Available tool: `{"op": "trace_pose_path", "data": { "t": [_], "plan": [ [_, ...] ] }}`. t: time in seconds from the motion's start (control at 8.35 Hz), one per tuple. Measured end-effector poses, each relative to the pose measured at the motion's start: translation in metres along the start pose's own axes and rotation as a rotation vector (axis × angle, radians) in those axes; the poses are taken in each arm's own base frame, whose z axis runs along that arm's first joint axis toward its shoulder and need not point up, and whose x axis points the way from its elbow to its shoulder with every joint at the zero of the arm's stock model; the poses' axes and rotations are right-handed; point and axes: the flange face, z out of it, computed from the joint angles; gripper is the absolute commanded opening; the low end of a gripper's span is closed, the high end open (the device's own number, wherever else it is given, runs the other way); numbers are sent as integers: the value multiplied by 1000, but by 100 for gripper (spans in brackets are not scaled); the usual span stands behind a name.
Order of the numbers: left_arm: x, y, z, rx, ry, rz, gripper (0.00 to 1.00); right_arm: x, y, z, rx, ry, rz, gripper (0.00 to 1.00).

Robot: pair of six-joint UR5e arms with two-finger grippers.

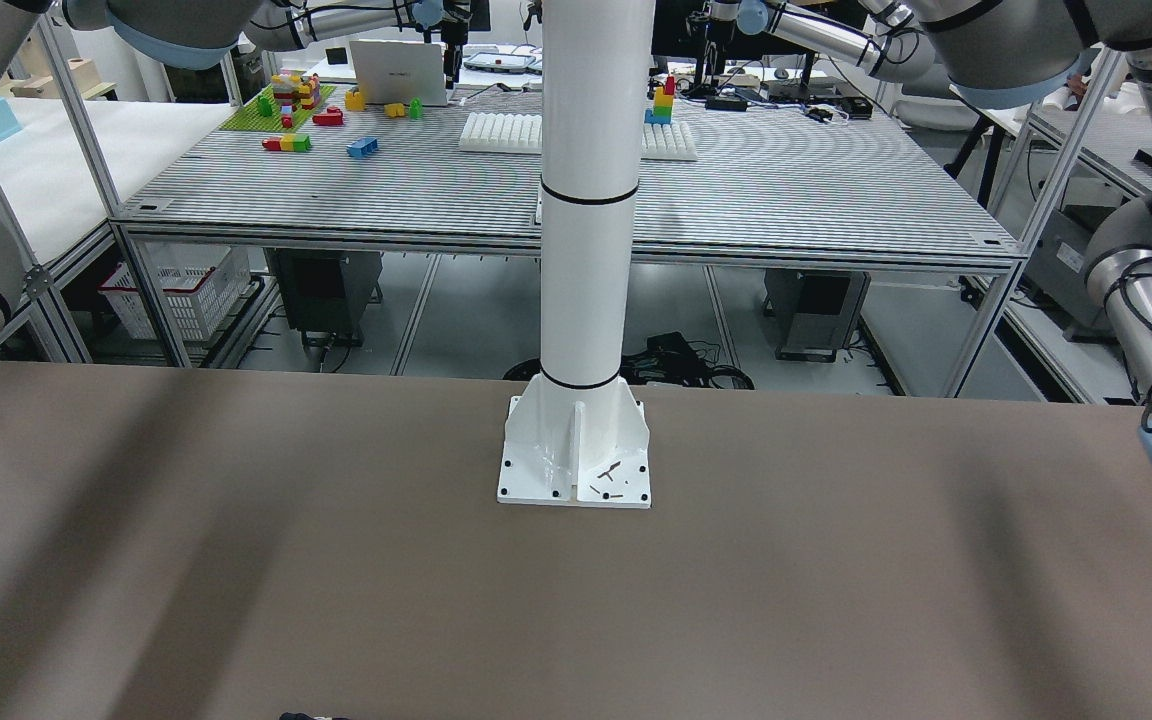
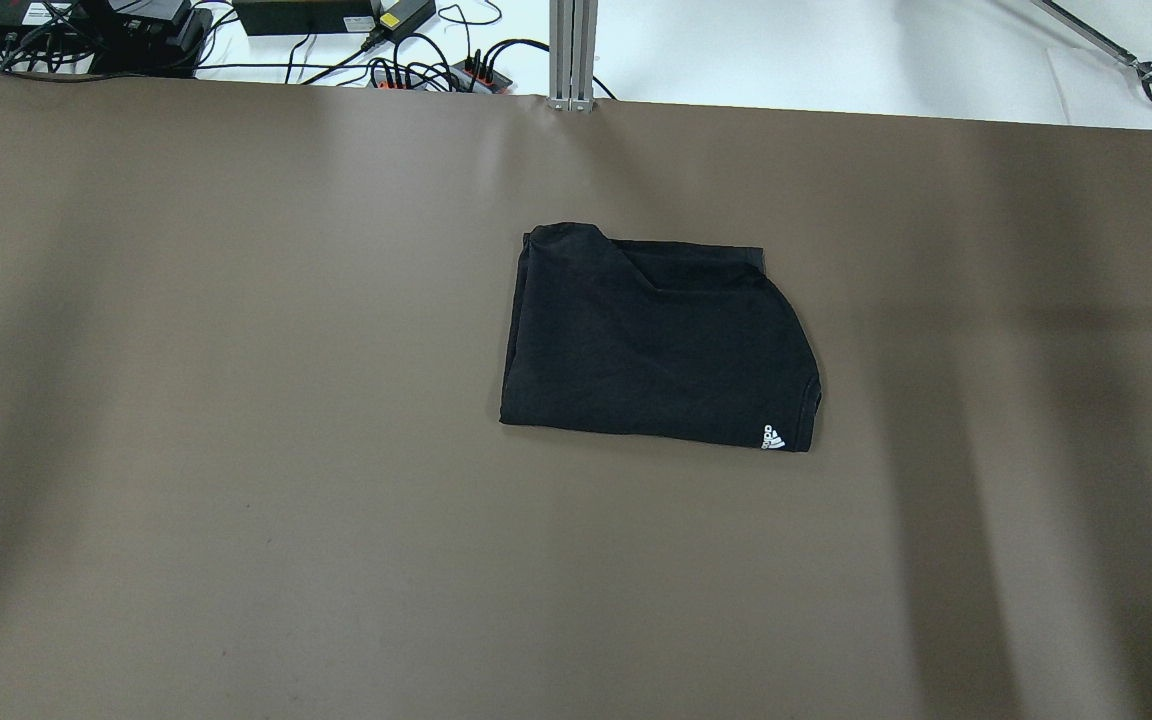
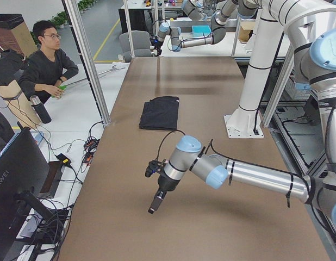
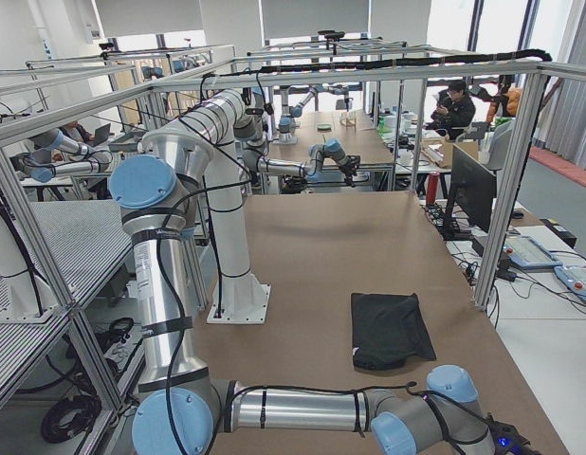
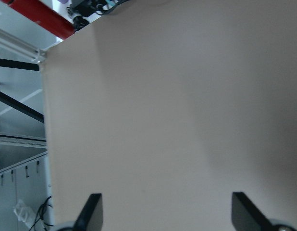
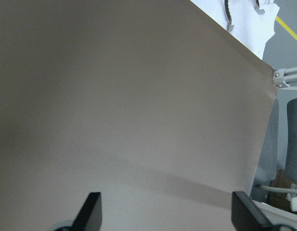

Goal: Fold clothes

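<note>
The clothes [image 2: 656, 340] are one black garment, folded into a compact rectangle with a small white logo at one corner. It lies flat on the brown table [image 2: 236, 450], a little beyond the middle. The side views show the same garment [image 3: 160, 112] [image 4: 390, 327] with nothing touching it. My left gripper [image 3: 152, 209] hangs over the table's left end, far from the garment. Its wrist view shows the left gripper [image 5: 167, 214] open over bare table. My right gripper [image 6: 167, 214] is open too, over bare table near the right end.
The white pillar base [image 1: 576, 450] is bolted at the robot's side of the table. A person [image 3: 45, 60] sits beyond the far long edge, near a monitor [image 3: 16, 179]. Cables and power strips [image 2: 416, 70] lie past that edge. A grey chair [image 6: 295, 139] stands off the right end.
</note>
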Motion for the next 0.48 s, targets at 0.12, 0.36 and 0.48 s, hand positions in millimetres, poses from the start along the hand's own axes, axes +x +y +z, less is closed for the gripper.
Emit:
{"op": "trace_pose_path", "data": {
  "t": [0.12,0.36,0.48],
  "plan": [
    [-28,24,-2,-19,-31,13,94,8,12,-1,17,17,-6,95],
    [-64,57,4,-64,-69,-15,94,17,24,-7,39,40,-2,95],
    [-74,65,11,-82,-78,-32,94,20,30,-13,49,49,4,95]
  ]
}}
